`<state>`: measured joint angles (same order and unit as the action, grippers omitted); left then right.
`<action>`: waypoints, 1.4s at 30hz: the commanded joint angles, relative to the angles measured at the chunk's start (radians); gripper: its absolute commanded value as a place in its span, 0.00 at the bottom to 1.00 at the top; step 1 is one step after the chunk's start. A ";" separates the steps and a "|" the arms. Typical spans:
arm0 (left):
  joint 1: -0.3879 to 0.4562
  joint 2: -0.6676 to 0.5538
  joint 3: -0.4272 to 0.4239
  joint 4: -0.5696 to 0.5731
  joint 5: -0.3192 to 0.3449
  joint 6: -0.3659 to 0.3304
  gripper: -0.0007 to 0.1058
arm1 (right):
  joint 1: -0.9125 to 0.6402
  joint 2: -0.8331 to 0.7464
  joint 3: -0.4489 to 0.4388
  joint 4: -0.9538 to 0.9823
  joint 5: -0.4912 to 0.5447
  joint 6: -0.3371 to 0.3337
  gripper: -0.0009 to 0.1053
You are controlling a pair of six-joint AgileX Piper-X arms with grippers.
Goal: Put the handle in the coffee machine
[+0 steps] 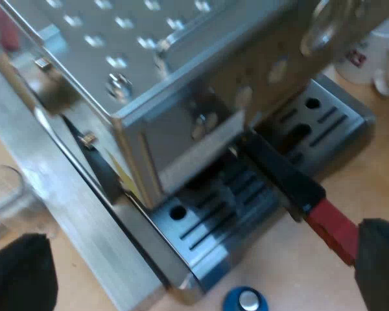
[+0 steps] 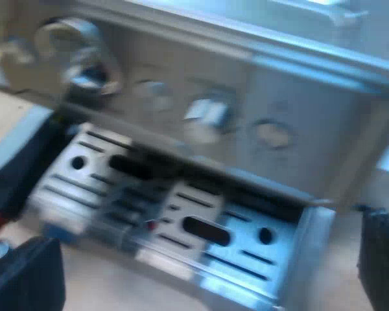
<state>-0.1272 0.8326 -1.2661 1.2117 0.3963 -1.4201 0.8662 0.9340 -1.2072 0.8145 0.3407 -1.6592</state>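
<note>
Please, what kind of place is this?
Probably a coffee corner or test bench: an espresso machine with a handle at its front, a blue tamper and a mug, all on a light wooden table.

**Materials and finishes**

Espresso machine (image 1: 181,78): brushed metal, reflective, with glossy chrome knobs (image 2: 211,111). Drip tray (image 1: 211,256): slotted metal, satin sheen. Handle (image 1: 282,178): matt black plastic, with a smooth red plastic end (image 1: 330,228). Tamper (image 1: 246,301): blue, shiny metal centre. Measuring glass (image 1: 3,194): clear. Mug (image 1: 366,58): white, glossy. Table (image 1: 292,272): pale, matt, wood-look.
</note>
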 commanded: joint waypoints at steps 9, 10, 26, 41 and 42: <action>-0.001 -0.006 -0.093 -0.015 -0.100 -0.015 0.90 | -0.371 -0.016 -0.105 0.130 -0.122 -0.029 0.88; -0.001 -0.011 -0.093 -0.009 -0.124 -0.015 0.90 | -0.415 -0.021 -0.105 0.150 -0.122 -0.033 0.88; 0.177 -0.073 -0.079 -0.003 -0.115 -0.040 0.90 | -0.855 -0.132 -0.063 0.218 -0.128 -0.158 0.88; 0.185 -0.341 0.150 -0.074 -0.115 -0.040 0.90 | -0.924 -0.506 0.191 0.190 -0.212 -0.194 0.88; 0.185 -0.370 0.172 -0.076 -0.115 -0.040 0.90 | -0.924 -0.553 0.206 0.191 -0.212 -0.207 0.88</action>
<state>0.0577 0.4778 -1.0961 1.1524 0.2820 -1.4459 -0.0575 0.4277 -1.0050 1.0100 0.1330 -1.8463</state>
